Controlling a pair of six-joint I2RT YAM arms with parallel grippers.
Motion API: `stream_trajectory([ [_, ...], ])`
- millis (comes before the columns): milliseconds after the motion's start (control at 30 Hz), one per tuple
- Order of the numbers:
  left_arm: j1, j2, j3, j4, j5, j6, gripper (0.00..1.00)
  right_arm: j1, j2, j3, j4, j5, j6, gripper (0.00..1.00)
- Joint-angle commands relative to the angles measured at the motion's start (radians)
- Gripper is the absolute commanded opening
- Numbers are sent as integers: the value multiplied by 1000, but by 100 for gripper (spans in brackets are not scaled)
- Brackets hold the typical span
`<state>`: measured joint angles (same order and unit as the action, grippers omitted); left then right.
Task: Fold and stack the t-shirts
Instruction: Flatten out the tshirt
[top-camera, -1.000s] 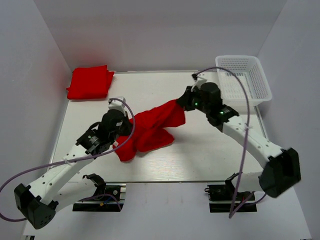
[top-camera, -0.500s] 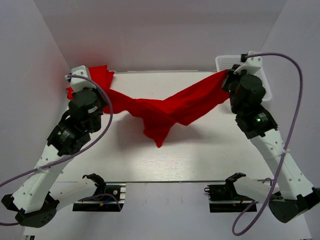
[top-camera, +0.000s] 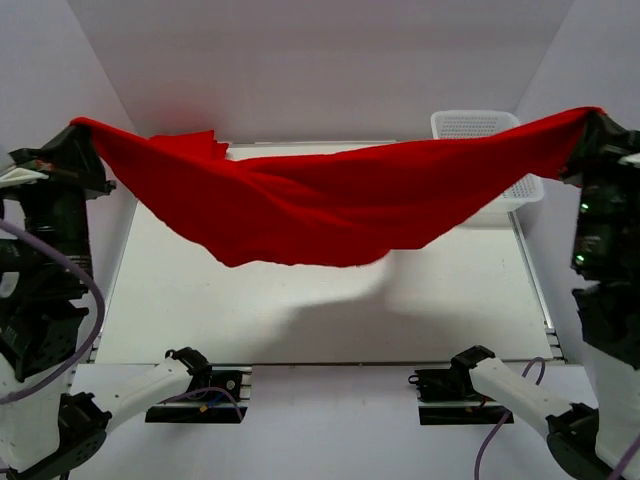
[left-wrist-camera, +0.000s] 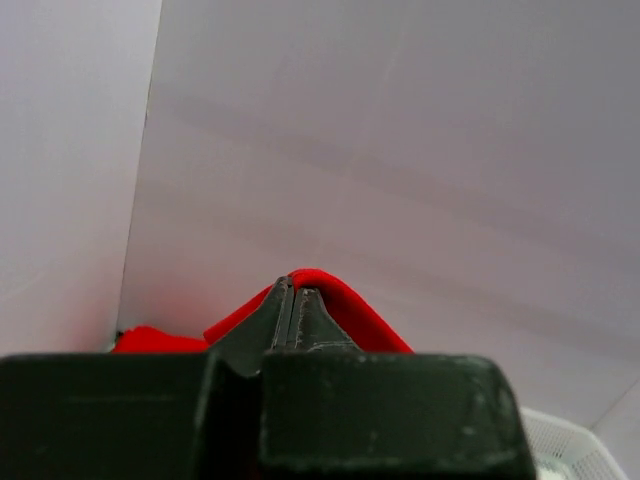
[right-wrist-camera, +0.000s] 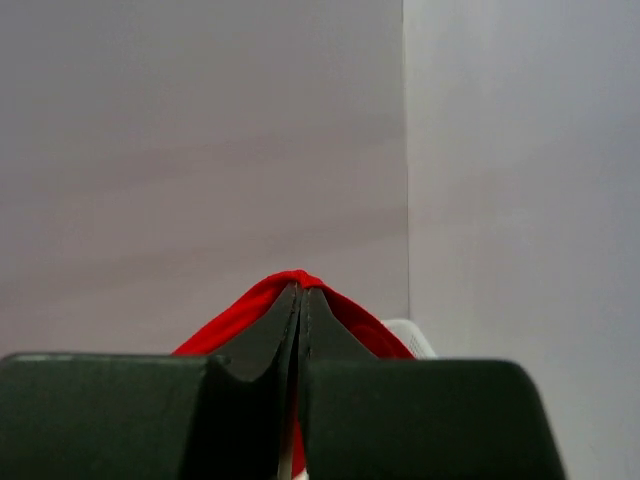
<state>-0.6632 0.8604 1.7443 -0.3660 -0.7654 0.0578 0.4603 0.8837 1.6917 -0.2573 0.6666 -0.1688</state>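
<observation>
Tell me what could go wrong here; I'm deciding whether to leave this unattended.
The left gripper and right gripper each pinch only a thin edge of the airborne t-shirt, so a corner may slip free. The cloth sags bunched in the middle, so it could land wrinkled. Its right end hangs near the basket and might snag there.

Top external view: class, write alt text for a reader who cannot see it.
A red t-shirt hangs stretched wide above the white table, one end clamped in the left pincer, the other in the right pincer. Behind it lie a folded red shirt, back left, and a white mesh basket, back right.
</observation>
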Motion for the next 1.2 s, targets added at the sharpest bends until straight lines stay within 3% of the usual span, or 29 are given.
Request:
stream_trajectory([
  [0,-1,20,53,48,35,89,0,3,-44,66,-45,-22,-26,0],
  [133,-1,58,119,29,17,117,0,3,-69,40,-51,-18,-24,0],
  [300,-1,147,84,50,-55,126,0,5,-13,-47,-51,-22,9,0],
  [533,28,334,-210,161,-239,33,0,-5,156,-305,-20,22,161,0],
  [667,108,494,-337,84,-125,-152,0,-55,364,-472,53,-91,270,0],
  [767,210,662,-379,29,-50,-311,0,-107,519,-440,67,-183,299,0],
  [800,255,705,-394,29,-32,-361,0,-132,638,-423,70,-199,304,0],
  [933,335,903,-371,39,96,-391,0,-181,842,-316,59,-356,281,0],
  [1067,375,1051,-304,39,187,-400,0,-209,1038,-134,-3,-410,256,0],
  [1133,390,1089,-279,39,219,-400,0,-219,1113,-80,-52,-430,252,9],
  [1167,401,1114,-267,39,242,-400,0,-222,1155,-10,-65,-438,250,24],
])
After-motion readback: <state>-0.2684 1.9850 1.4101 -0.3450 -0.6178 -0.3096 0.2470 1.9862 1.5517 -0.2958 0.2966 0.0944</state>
